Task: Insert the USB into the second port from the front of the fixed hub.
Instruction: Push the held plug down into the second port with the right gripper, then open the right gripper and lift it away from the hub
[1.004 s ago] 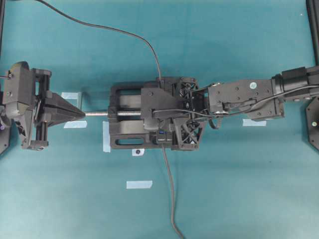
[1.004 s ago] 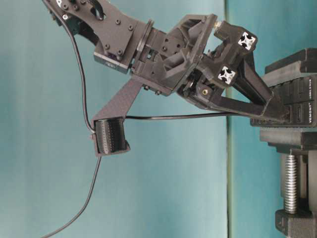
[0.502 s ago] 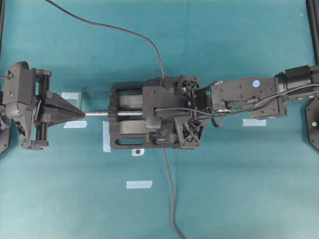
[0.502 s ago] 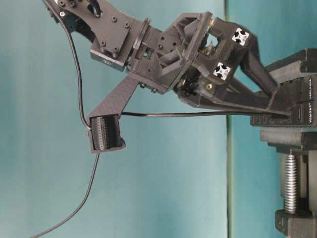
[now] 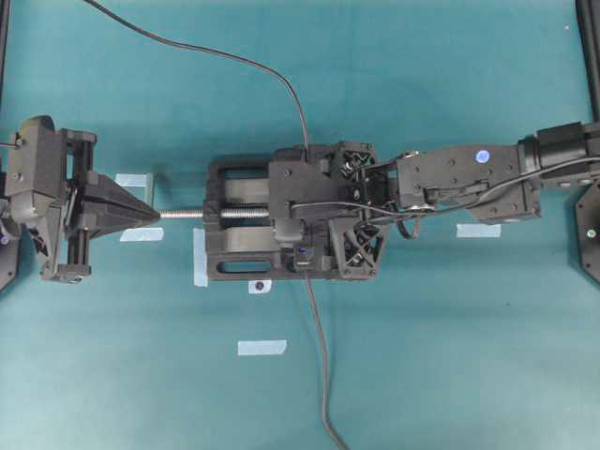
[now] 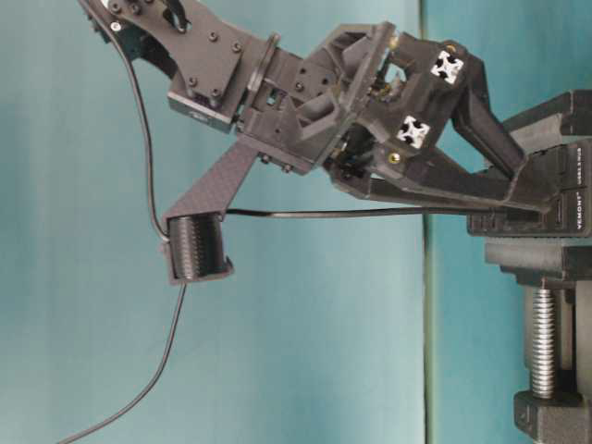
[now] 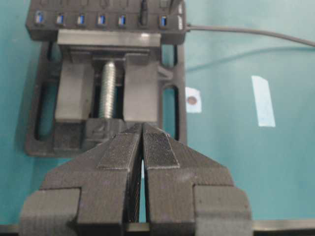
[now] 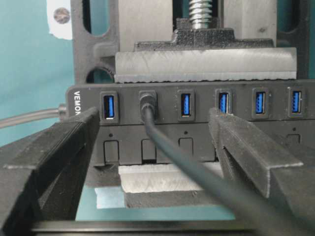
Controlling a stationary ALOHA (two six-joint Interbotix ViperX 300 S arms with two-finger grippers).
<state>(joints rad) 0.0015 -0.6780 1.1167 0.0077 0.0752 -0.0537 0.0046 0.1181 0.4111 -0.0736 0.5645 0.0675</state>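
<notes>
The right gripper (image 8: 152, 142), a black two-fingered claw with ribbed pads, was pinched close around the small black USB plug (image 8: 147, 104) on its thin glossy cable a second ago; its fingers (image 8: 59, 147) now stand wide apart on either side of the plug, touching neither it nor the cable. In the table-level view the upper finger has swung up and away from the lower one, which lies level along the cable toward the long narrow black hub (image 6: 555, 208) with blue sockets. The plug now sits unheld in the second socket.
</notes>
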